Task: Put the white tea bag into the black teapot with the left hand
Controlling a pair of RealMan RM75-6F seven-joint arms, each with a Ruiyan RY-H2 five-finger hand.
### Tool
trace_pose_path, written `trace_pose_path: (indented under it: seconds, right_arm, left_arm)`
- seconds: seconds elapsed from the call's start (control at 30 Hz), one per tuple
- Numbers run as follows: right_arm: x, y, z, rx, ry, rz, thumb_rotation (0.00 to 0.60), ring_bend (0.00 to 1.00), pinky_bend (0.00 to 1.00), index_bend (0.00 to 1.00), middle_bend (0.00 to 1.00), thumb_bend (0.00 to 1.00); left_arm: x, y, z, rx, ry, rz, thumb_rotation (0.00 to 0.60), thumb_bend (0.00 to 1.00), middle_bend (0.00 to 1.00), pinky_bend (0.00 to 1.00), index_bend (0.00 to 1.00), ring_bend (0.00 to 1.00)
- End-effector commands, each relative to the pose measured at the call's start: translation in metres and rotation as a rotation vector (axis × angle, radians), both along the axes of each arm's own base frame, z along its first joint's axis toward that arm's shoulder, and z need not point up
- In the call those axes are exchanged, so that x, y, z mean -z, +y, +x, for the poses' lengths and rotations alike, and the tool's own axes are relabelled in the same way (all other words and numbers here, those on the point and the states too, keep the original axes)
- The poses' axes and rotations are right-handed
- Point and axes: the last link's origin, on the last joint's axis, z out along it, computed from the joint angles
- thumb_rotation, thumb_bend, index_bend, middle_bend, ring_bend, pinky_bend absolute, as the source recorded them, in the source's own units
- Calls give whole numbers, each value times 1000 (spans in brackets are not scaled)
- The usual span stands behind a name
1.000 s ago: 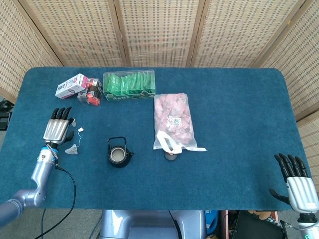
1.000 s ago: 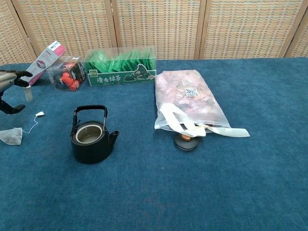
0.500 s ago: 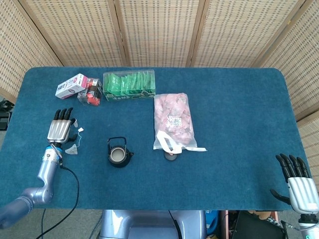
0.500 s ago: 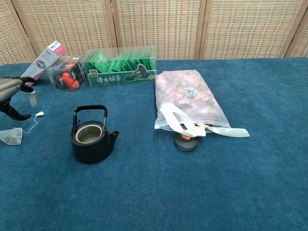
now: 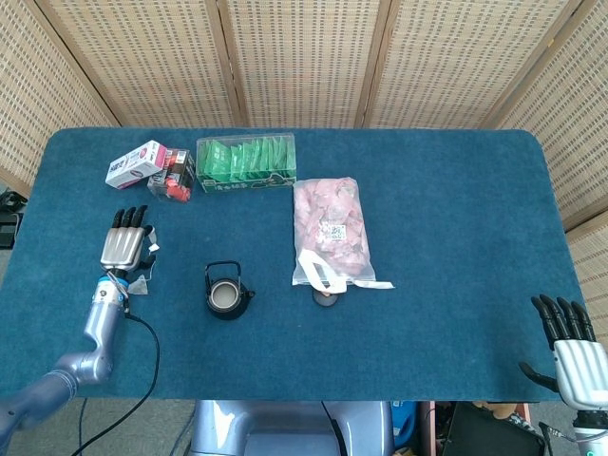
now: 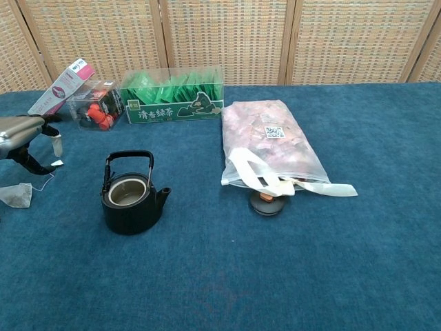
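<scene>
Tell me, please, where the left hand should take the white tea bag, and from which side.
Probably at the paper tag or the thin string: the white tea bag lies flat on the table, hard to pinch. Come from the left; the left hand is down beside the tag with its fingers apart.

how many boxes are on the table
3, all at the back left: a white and pink box, a small clear box of red things beside it, then a clear box of green packets.

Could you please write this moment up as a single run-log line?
phase: approach | left hand: open, low beside white tea bag's tag on table, not holding | black teapot: lid off, no bag inside | right hand: open, idle at table edge
</scene>
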Motion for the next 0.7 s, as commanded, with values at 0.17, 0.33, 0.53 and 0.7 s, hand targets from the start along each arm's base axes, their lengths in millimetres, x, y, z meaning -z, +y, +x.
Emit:
trace_pose_path:
  seconds: [0.17, 0.33, 0.53, 0.7]
  right_arm:
    - [-1, 1, -1, 7, 1, -4, 600, 0, 0, 29, 151, 101]
    - [-1, 2, -2, 10, 2, -6, 600, 0, 0, 29, 151, 102]
    - [-1, 2, -2, 11, 1, -8, 600, 0, 0, 29, 151, 102]
    - [-1, 3, -2, 13, 1, -9, 600, 0, 0, 29, 151, 102]
  left_arm:
    - [6, 4, 0, -18, -1, -6, 600, 319, 40, 0, 497, 0]
    - [7, 5, -1, -28, -2, -7, 600, 319, 40, 0, 505, 0]
    - [7, 5, -2, -38, -15, -5, 600, 318, 40, 0, 519, 0]
    - [7, 5, -3, -51, -26, -10, 600, 318, 40, 0, 530, 0]
